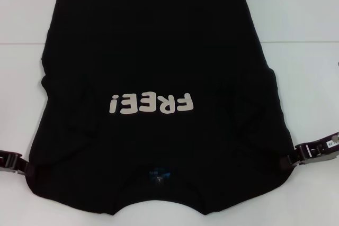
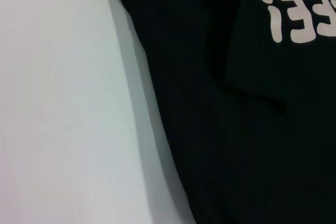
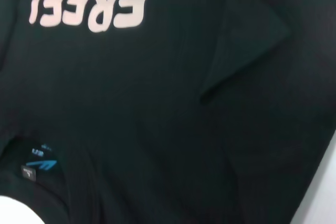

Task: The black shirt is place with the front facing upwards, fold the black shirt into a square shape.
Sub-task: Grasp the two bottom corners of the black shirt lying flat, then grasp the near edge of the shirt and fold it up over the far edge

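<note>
The black shirt (image 1: pixel 159 62) lies flat on the white table, front up, its pale "FREE!" lettering (image 1: pixel 151 103) upside down to me. Its collar with the small blue neck label (image 1: pixel 160 175) is at the near edge, and both sleeves are folded inward over the body. My left gripper (image 1: pixel 25 168) is low at the shirt's near left corner, its tip meeting the cloth. My right gripper (image 1: pixel 292 159) is in the same position at the near right corner. The left wrist view shows the shirt (image 2: pixel 236 119) and its edge; the right wrist view shows the shirt (image 3: pixel 157 103) with lettering and label.
The white table (image 1: pixel 302 14) shows on both sides of the shirt and beyond its far hem. A faint seam line (image 1: pixel 302 42) crosses the table at the right.
</note>
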`<move>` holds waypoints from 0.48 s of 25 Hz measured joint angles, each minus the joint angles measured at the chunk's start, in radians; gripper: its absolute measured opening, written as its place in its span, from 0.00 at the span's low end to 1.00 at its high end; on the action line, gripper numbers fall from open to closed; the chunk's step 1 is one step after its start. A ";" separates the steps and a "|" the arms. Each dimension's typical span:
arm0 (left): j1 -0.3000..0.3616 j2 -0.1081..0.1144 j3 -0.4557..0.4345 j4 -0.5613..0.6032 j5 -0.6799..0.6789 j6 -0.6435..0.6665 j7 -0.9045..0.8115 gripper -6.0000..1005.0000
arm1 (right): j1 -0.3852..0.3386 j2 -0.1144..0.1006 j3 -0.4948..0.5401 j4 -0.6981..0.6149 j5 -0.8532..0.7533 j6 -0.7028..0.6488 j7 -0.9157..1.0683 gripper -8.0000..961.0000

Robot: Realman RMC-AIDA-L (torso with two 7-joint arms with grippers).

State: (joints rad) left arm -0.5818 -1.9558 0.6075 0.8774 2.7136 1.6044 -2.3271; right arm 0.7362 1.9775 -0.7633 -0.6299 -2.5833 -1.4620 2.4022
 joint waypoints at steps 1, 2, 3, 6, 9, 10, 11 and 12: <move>0.000 0.000 0.000 0.000 0.000 0.000 0.000 0.05 | 0.000 0.000 -0.003 0.000 0.000 0.000 0.000 0.20; 0.000 0.000 0.000 0.000 0.000 0.000 0.000 0.05 | 0.001 0.000 -0.005 -0.001 0.000 0.000 0.001 0.19; 0.000 0.000 0.000 0.000 0.000 0.000 0.000 0.05 | 0.001 -0.001 -0.006 -0.001 0.000 0.000 0.001 0.17; -0.001 0.001 0.001 0.000 0.001 0.001 0.000 0.05 | 0.001 -0.004 -0.006 -0.002 0.001 -0.004 0.002 0.12; -0.001 0.003 0.001 -0.007 0.004 0.003 0.000 0.05 | 0.001 -0.010 -0.003 -0.003 0.005 -0.014 0.000 0.07; -0.003 0.006 0.000 -0.017 0.004 0.005 0.000 0.05 | 0.001 -0.013 0.000 -0.004 0.006 -0.020 -0.003 0.05; -0.005 0.010 0.001 -0.029 0.004 0.009 -0.001 0.05 | 0.002 -0.017 0.002 -0.005 0.010 -0.031 -0.008 0.05; -0.006 0.013 0.000 -0.036 0.005 0.012 -0.002 0.05 | 0.002 -0.021 0.003 -0.005 0.012 -0.041 -0.013 0.05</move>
State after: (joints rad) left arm -0.5879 -1.9427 0.6080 0.8418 2.7182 1.6164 -2.3286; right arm 0.7386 1.9564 -0.7604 -0.6354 -2.5708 -1.5031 2.3892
